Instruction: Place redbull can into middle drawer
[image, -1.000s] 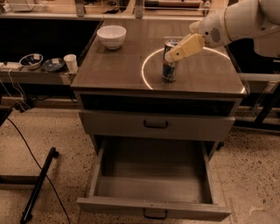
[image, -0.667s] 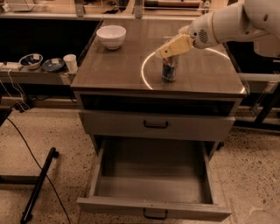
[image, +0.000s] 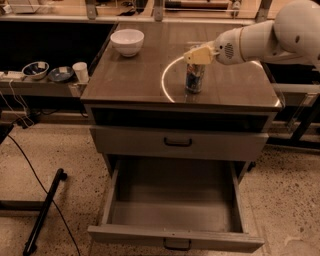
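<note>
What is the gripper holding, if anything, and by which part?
It cannot be told. The gripper is at the top of the redbull can, which stands on the cabinet top.

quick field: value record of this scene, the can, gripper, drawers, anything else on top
redbull can: upright on the cabinet top, right of centre
gripper: at the can's top, its arm entering from the right
middle drawer: pulled open, can not in it
upper drawer: closed
white bowl: back left of the top, apart from the can
</note>
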